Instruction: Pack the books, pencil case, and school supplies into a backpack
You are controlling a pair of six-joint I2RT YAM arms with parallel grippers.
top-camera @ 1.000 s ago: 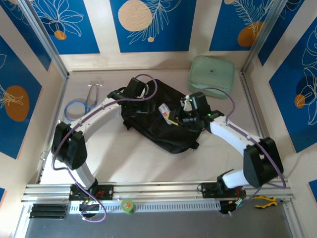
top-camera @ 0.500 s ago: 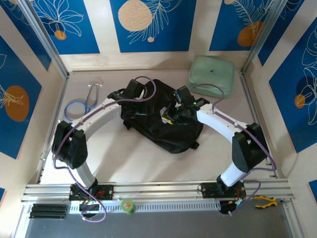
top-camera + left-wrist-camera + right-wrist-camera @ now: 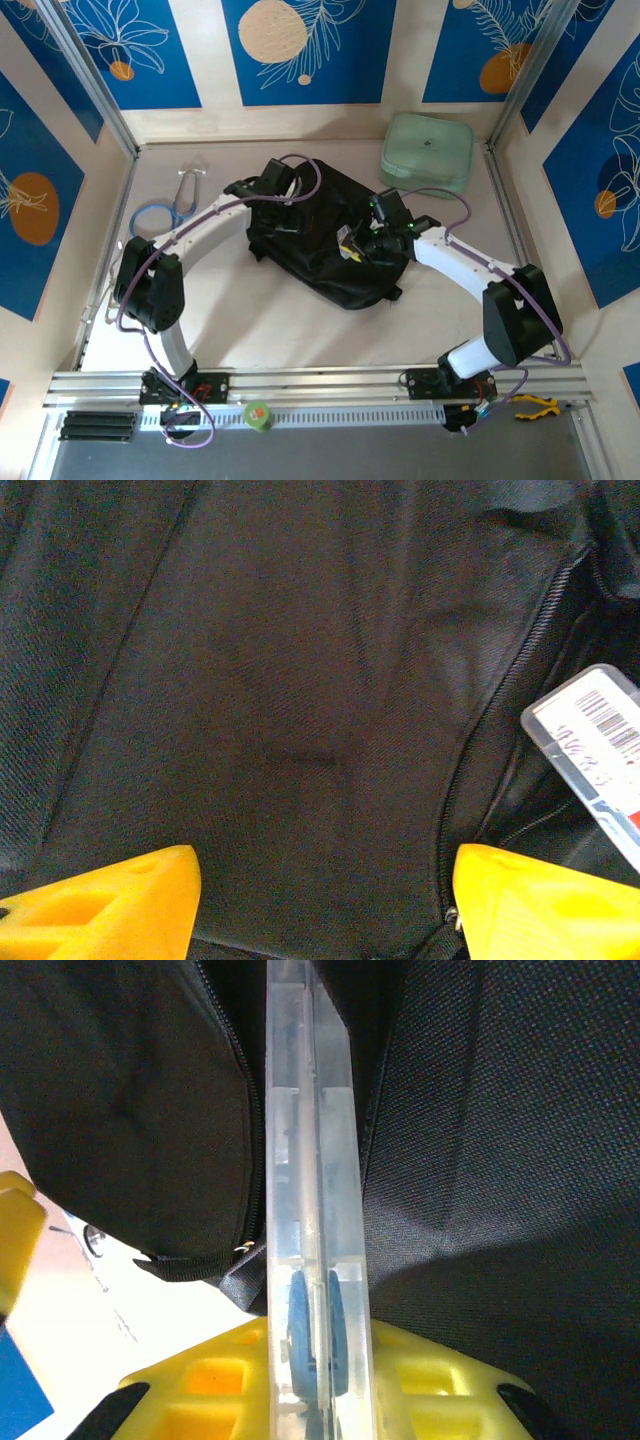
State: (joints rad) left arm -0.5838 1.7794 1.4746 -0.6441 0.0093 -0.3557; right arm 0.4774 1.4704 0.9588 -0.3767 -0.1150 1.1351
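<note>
Top: backpack (image 3: 330, 270) mid-counter (image 3: 250, 320), case (image 3: 347, 242) over its middle, pouch (image 3: 427, 153) at 1 o'clock. Left wrist: left pincer (image 3: 320, 890) spread over black fabric, case corner at 3 o'clock. Right wrist: right pincer (image 3: 312, 1380) pinching case edge-on, zipper at 9 o'clock.

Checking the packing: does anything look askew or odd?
Nothing spilled or damaged. The pencil case stands on edge, clamped in the right pincer at the zip opening of the backpack, not yet stowed.
</note>
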